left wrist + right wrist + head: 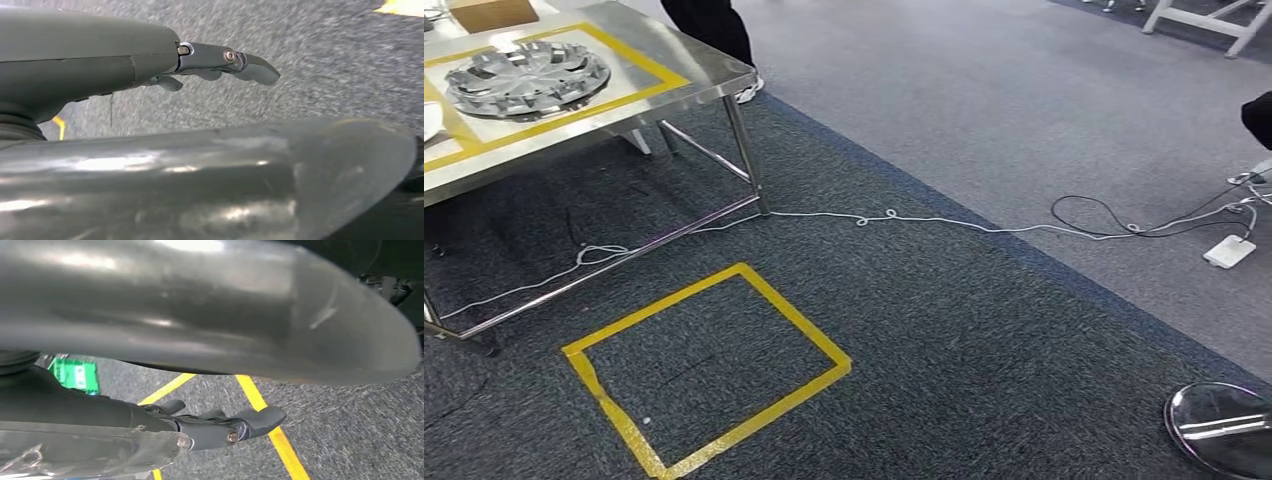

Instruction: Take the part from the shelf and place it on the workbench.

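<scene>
My left robot hand [215, 62] and right robot hand [220, 425] both hang over grey carpet, fingers loosely extended, holding nothing. Nearest ahead is the yellow taped square [709, 370] at lower centre of the frame. Beyond, at upper left, the silver wheel-cover part [527, 78] lies flat on the counter [704, 85], nearer my left side. No shelf is visible; the counter's left edge is cut off.

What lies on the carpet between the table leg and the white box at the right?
In the head view, a thin white cable runs from the table leg toward the white box.
</scene>
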Motion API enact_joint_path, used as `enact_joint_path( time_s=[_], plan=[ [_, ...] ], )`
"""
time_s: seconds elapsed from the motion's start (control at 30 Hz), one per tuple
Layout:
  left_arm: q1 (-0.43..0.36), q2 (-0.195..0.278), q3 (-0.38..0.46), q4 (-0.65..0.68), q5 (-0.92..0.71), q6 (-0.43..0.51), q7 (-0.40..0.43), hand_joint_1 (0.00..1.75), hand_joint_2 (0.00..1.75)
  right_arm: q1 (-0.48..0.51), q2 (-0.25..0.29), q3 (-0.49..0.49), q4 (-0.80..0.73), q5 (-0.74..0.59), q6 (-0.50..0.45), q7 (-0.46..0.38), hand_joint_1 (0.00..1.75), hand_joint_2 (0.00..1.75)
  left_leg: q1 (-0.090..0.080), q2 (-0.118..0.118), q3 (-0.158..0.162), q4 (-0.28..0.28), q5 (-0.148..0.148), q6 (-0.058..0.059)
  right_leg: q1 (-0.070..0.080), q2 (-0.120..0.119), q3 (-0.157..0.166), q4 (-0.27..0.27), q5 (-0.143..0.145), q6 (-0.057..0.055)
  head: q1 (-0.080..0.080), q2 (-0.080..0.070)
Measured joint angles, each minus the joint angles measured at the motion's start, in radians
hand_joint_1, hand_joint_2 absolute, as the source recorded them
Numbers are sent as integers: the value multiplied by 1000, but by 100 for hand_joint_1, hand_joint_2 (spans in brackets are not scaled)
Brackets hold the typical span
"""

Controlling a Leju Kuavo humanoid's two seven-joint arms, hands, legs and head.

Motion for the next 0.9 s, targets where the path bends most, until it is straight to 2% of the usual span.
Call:
enact_joint_path(
  time_s=[0.03,0.07,0.1,0.13,0.17,0.2,0.27,0.3,0.33,0.37,0.4,0.43,0.5,0.53,0.57,0.63,0.67,0.7,0.77,0.8,0.83,0.87,0.9],
  plan=[
    [-1,0,0,0,0,0,0,0,0,-1,0,0,0,0,0,-1,0,0,1,-17,17,-39,9,2,0,11,-5,2,2,6,0,0],
    [-1,0,0,0,0,0,0,0,0,-1,0,0,0,0,-1,-1,0,0,0,-24,23,-55,8,6,-1,22,-10,2,4,13,0,0],
    [-2,0,0,0,0,0,0,0,0,0,0,0,0,0,-1,-1,0,0,0,-15,23,-57,8,10,-3,32,-15,0,6,20,0,0],
    [-3,-1,0,0,0,0,0,0,0,3,0,1,0,0,-1,-1,0,0,-1,-4,23,-58,10,17,-5,31,-19,0,7,26,0,0],
    [-4,-1,0,0,0,0,0,0,0,6,0,1,0,0,-1,-1,0,0,0,7,23,-60,12,25,-6,13,-25,10,-1,31,2,0],
    [-4,-1,0,0,0,1,0,0,0,7,0,1,0,0,-1,-1,0,0,0,20,23,-61,14,31,-5,-15,-39,40,-20,35,6,0],
    [-2,0,0,0,0,1,0,0,0,4,0,1,0,0,-1,-1,0,0,-3,47,23,-62,14,39,-5,-72,-94,159,-89,42,14,0],
    [-1,0,0,0,0,1,0,0,0,2,0,2,0,0,-1,-1,0,0,-5,62,23,-62,13,40,-6,-82,-126,230,-122,45,15,0],
    [0,0,0,0,1,0,0,0,0,2,0,2,0,0,-1,-2,0,0,-7,77,23,-62,13,40,-7,-86,-149,282,-141,47,15,0],
    [1,0,0,0,1,0,0,0,0,3,0,2,0,0,-1,-2,0,0,-7,92,24,-62,12,40,-7,-88,-152,296,-139,48,15,0],
    [0,0,0,0,1,-1,0,0,0,5,0,2,0,0,-1,-2,0,0,-8,105,25,-62,12,39,-7,-93,-134,269,-120,48,15,0],
    [-1,-1,0,0,1,-2,0,0,0,6,-1,2,0,0,-2,-3,0,0,-8,117,27,-61,10,37,-7,-104,-96,203,-88,47,15,0],
    [-1,-1,0,0,1,-3,0,0,0,4,-1,3,0,0,-2,-3,0,0,-12,137,33,-60,5,29,-5,-148,-17,63,-38,39,15,0],
    [-1,0,0,0,1,-3,0,0,0,2,-1,4,0,0,-2,-4,0,0,-15,146,37,-60,3,23,-4,-161,4,24,-26,33,15,0],
    [-2,0,0,0,1,-3,0,0,0,0,-1,5,0,0,-2,-4,0,0,-17,155,40,-60,2,17,-2,-165,8,11,-24,26,14,0],
    [-5,0,0,0,1,-2,0,0,0,1,-1,6,0,0,-2,-4,0,0,-15,166,44,-62,1,4,-1,-140,2,11,-19,11,13,0],
    [-6,0,0,0,1,-2,0,0,0,2,-1,6,0,0,-2,-4,0,0,-13,155,43,-57,-6,-3,-1,-130,1,9,-16,4,12,0],
    [-6,0,0,0,1,-2,0,0,0,2,-1,6,0,0,-2,-4,0,0,-11,133,36,-38,-23,-7,-3,-118,1,6,-12,-3,11,0],
    [-4,0,0,0,1,-2,0,0,0,0,-1,6,0,0,-3,-4,0,0,-9,80,-10,66,-89,-11,-4,-93,-1,3,-6,-12,7,0],
    [-1,0,0,1,1,-2,0,0,0,-1,-1,6,0,0,-4,-4,0,0,-9,66,-44,138,-123,-10,-4,-79,-4,4,-4,-14,5,0],
    [1,-1,0,1,1,-2,0,0,0,-1,-1,6,0,0,-3,-4,0,0,-10,61,-73,197,-144,-10,-3,-64,-6,4,-2,-15,5,0],
    [3,-1,0,1,0,-2,0,0,0,1,-1,6,0,0,-3,-4,0,0,-9,58,-90,227,-144,-9,-3,-48,-7,4,-1,-14,5,0],
    [3,-1,0,1,0,-2,0,0,0,3,-1,6,0,0,-3,-4,0,0,-9,56,-90,220,-125,-7,-3,-32,-7,4,0,-12,5,0]
  ],
)
